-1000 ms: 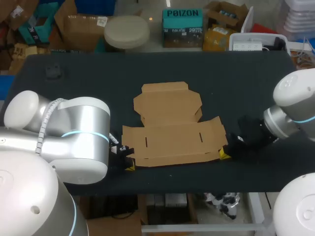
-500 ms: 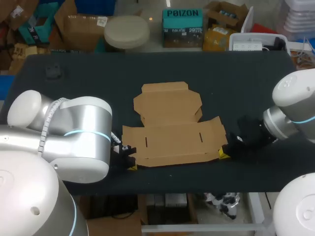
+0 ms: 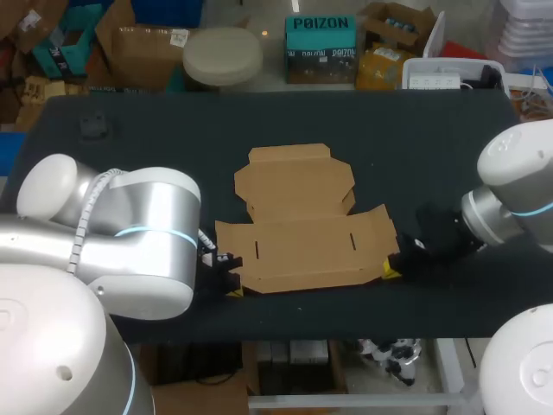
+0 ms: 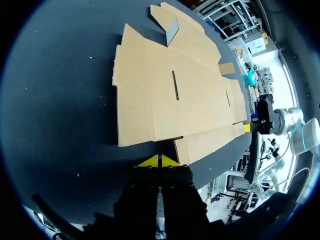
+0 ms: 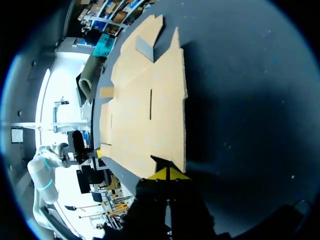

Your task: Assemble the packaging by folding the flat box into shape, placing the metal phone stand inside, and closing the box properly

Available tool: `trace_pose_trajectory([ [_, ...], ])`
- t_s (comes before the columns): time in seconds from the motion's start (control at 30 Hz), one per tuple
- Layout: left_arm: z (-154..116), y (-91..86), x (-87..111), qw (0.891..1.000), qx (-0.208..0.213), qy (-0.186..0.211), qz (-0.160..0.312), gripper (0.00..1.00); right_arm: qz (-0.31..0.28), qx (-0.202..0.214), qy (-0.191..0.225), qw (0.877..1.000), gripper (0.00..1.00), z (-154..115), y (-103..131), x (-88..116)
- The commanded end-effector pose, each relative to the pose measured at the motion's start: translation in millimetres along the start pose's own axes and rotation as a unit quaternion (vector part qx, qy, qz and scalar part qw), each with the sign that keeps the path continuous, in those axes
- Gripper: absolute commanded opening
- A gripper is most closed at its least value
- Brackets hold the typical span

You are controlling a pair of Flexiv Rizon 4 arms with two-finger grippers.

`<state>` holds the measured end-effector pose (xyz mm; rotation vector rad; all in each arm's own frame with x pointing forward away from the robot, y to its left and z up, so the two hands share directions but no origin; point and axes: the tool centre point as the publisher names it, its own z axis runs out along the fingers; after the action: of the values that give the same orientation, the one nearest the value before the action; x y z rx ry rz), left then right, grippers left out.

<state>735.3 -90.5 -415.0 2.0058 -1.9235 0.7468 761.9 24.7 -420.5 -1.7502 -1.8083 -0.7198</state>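
Note:
The flat brown cardboard box (image 3: 298, 226) lies unfolded in the middle of the black table (image 3: 155, 156). My left gripper (image 3: 230, 290) sits low at the box's front left corner. In the left wrist view its yellow tips (image 4: 160, 161) are pressed together, shut and empty, just short of the front flap (image 4: 200, 142). My right gripper (image 3: 391, 270) is at the front right corner. In the right wrist view its tips (image 5: 169, 173) are shut and touch the corner of the cardboard (image 5: 145, 110). A small dark object (image 3: 92, 126), perhaps the stand, lies at the table's far left.
Bare black table surface surrounds the box on all sides. The table's front edge (image 3: 328, 335) runs close behind both grippers. My left arm's big silver elbow (image 3: 143, 242) hangs over the front left of the table.
My left arm has edged slightly rightward toward the box's corner. The right arm has edged slightly leftward, and the box has stayed where it was.

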Motion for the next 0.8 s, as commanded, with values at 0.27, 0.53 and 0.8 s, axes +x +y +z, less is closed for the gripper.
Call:
trace_pose_trajectory([
  [0.27,0.4,-4.3,3.8,1.0,-0.008,-0.007,0.004,0.0,0.003,-0.012,-0.014,1.0,0.0,-0.3,1.1,9.0],
  [0.53,-2.7,-7.0,8.0,1.0,-0.009,-0.017,0.01,0.0,0.002,-0.012,-0.018,1.0,0.0,2.7,4.1,13.7],
  [0.8,-6.3,-10.7,10.7,1.0,-0.007,-0.024,0.015,0.0,0.003,-0.011,-0.023,1.0,0.0,3.5,6.6,15.1],
])
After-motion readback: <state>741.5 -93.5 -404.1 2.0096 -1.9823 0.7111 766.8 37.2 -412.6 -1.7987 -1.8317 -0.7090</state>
